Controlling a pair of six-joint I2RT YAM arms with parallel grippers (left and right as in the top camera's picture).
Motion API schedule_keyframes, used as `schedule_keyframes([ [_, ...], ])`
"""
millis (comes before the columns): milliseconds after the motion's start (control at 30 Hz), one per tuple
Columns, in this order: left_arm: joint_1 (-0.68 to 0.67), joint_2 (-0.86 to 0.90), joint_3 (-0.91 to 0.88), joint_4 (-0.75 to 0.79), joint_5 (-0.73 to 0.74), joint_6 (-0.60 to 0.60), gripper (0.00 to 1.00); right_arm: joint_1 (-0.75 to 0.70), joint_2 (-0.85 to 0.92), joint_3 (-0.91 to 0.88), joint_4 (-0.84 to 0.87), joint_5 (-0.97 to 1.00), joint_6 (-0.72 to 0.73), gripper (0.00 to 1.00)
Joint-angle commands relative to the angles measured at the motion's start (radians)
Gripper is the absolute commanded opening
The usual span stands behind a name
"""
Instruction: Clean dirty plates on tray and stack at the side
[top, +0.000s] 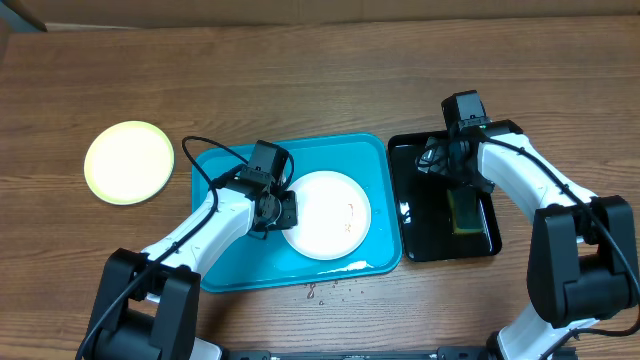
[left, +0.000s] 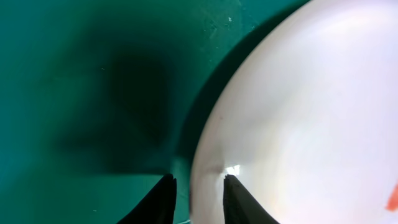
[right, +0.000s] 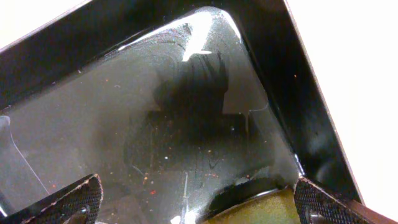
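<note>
1. The blue tray (top: 340, 155) sits mid-table (top: 300, 80), with one white plate (top: 325, 215) lying flat in its right half.
2. The plate carries a small orange smear (top: 352, 210) right of its centre.
3. The left pincer (top: 283, 210) is at the plate's left edge. In the wrist view its fingers (left: 163, 202) straddle the rim a little apart, one over the tray and one over the plate. They do not pinch the rim yet.
4. A yellow-green plate (top: 128, 162) lies alone on the table, well left of the tray.
5. A black tray (top: 420, 240) lies just right of the blue one, wet and speckled inside, with an olive sponge (top: 464, 212) in its near right part.
6. The right pincer (top: 437, 160) hangs over the black tray's far half with jaws spread wide, gripping nothing. The sponge shows just by its right finger (right: 323, 202).
7. Crumbs (top: 315, 292) dot the table just in front of the blue tray.
</note>
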Motion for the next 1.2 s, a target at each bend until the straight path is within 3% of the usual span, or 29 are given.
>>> schedule_keyframes([
  [0,-0.018,0.01,0.02,0.003,-0.08,0.093,0.25,-0.003,-0.009,-0.003,0.003,0.0,0.005,1.0],
  [133,-0.018,0.01,0.02,0.002,-0.061,0.1,0.26,-0.003,-0.009,-0.003,0.003,0.0,0.005,1.0],
  [300,-0.025,0.01,0.015,0.0,-0.04,0.084,0.15,-0.003,-0.009,-0.003,0.003,0.0,0.005,1.0],
  [400,-0.025,0.01,0.002,0.002,-0.04,0.06,0.15,-0.003,-0.009,-0.003,0.003,0.0,0.005,1.0],
  [467,-0.025,0.01,-0.011,0.007,-0.048,0.029,0.04,-0.003,-0.009,-0.003,0.003,0.0,0.005,1.0],
  [767,-0.009,0.01,-0.019,-0.054,-0.122,-0.175,0.04,-0.003,-0.009,-0.003,0.003,0.0,0.005,1.0],
  [967,-0.002,0.01,-0.019,-0.08,-0.118,-0.218,0.15,-0.003,-0.009,-0.003,0.027,-0.045,0.005,1.0],
  [1000,-0.002,0.01,-0.019,-0.08,-0.118,-0.218,0.13,-0.003,-0.009,-0.003,0.029,-0.077,0.005,1.0],
  [1033,-0.002,0.01,-0.019,-0.08,-0.118,-0.219,0.04,-0.003,-0.009,-0.003,0.028,-0.137,0.005,1.0],
  [1167,-0.002,0.01,-0.019,-0.079,-0.118,-0.255,0.04,-0.003,-0.009,-0.003,-0.1,-0.309,0.004,1.0],
])
